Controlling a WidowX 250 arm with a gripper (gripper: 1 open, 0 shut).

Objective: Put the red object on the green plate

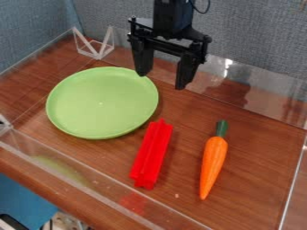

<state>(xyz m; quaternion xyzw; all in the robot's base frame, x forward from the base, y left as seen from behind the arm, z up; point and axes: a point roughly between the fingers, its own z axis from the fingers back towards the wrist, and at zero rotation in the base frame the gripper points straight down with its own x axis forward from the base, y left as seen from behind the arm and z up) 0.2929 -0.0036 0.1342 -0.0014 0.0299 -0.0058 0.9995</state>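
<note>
— What's on that wooden table?
— A round, light green plate, lying flat; just beside it, towards the near side, a red ridged bar; right of the bar, apart from it, a carrot with a green top.
— And the black gripper?
— Over the far part of the table, its fingers spread apart with nothing between them; behind the plate there's a white wire-like stand, near a grey textured panel.

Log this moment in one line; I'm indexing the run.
jaws: open, holding nothing | red bar: on table, between plate and carrot | not yet picked
</note>
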